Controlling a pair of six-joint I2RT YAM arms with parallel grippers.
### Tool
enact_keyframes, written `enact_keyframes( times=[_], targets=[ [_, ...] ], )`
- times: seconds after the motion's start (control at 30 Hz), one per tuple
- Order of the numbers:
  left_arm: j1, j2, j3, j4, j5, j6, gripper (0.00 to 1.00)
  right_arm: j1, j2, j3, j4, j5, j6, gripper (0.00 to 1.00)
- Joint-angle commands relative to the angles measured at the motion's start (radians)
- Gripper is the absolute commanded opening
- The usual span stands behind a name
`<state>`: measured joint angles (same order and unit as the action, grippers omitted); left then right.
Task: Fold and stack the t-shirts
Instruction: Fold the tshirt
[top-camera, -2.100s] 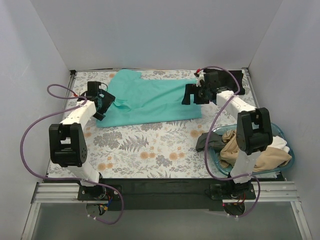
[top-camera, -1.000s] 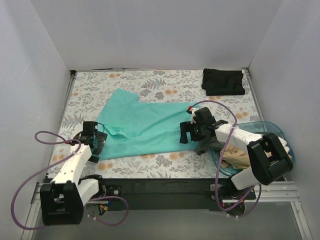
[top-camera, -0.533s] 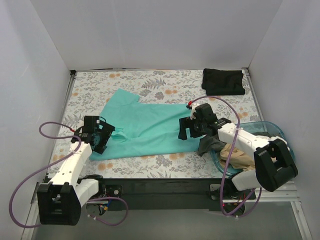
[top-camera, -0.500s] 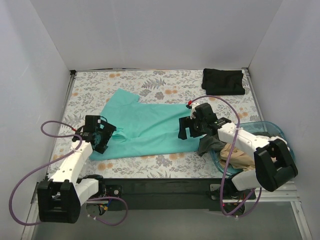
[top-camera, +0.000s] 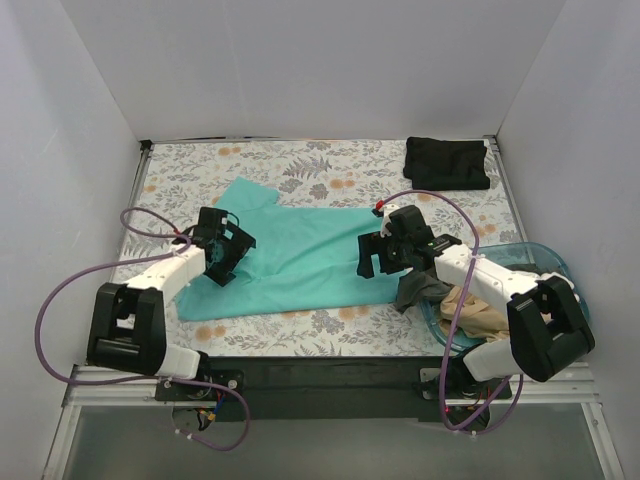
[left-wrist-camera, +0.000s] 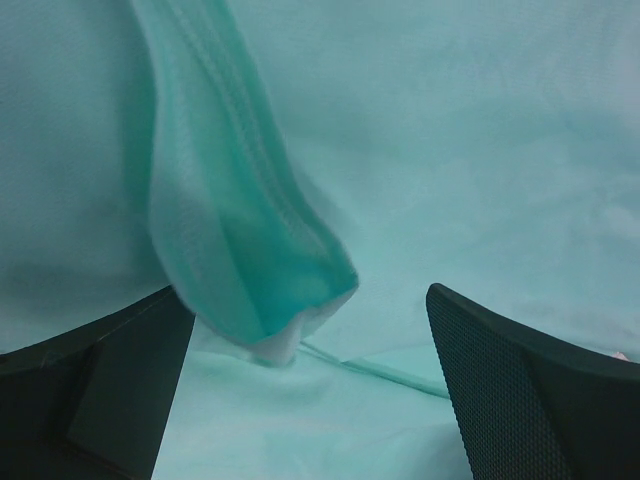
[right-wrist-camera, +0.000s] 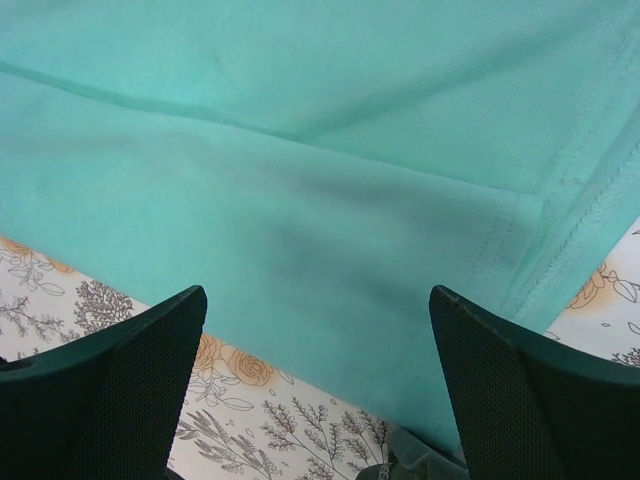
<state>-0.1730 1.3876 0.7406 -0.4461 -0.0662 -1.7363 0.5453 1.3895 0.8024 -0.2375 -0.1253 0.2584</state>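
Overhead, white walls box floral tablecloth under teal t-shirt; left gripper, right gripper gape.

On my overhead feed the floral tablecloth covers the whole work surface, pale with grey ferns and orange blossoms, and the same print shows along the bottom of the right wrist feed. A translucent blue plastic basket sits on it at about 4 o'clock, close to the right-hand wall. White enclosure walls stand at 9, 12 and 3 o'clock, and a black mounting strip runs along 6 o'clock beside an aluminium rail.
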Motion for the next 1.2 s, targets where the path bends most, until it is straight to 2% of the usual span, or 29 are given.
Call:
enact_keyframes(
  times=[0.0, 0.4, 0.57, 0.77, 0.93, 1.07, 1.17],
  targets=[
    [-0.029, 0.046, 0.075, 0.055, -0.001, 0.034, 0.98, -0.002, -0.02, 0.032, -0.002, 0.038, -0.005, 0.98],
    [-0.083, 0.194, 0.187, 0.047, 0.008, 0.077, 0.98, -0.001, 0.005, 0.041, -0.011, 0.052, -0.005, 0.98],
    [-0.088, 0.228, 0.207, -0.005, -0.044, 0.081, 0.98, -0.001, 0.003, 0.041, -0.014, 0.055, -0.004, 0.98],
    [-0.088, 0.219, 0.238, -0.049, -0.073, 0.112, 0.98, -0.001, 0.0, 0.053, -0.019, 0.059, -0.01, 0.98],
    [-0.088, 0.122, 0.278, -0.052, -0.125, 0.136, 0.98, -0.002, -0.029, 0.112, -0.031, 0.113, -0.027, 0.98],
    [-0.088, 0.093, 0.357, -0.062, -0.191, 0.15, 0.98, -0.016, -0.044, 0.138, -0.037, 0.197, -0.024, 0.98],
    [-0.082, 0.132, 0.425, -0.072, -0.254, 0.176, 0.98, -0.045, -0.05, 0.15, -0.04, 0.233, -0.01, 0.98]
  ],
)
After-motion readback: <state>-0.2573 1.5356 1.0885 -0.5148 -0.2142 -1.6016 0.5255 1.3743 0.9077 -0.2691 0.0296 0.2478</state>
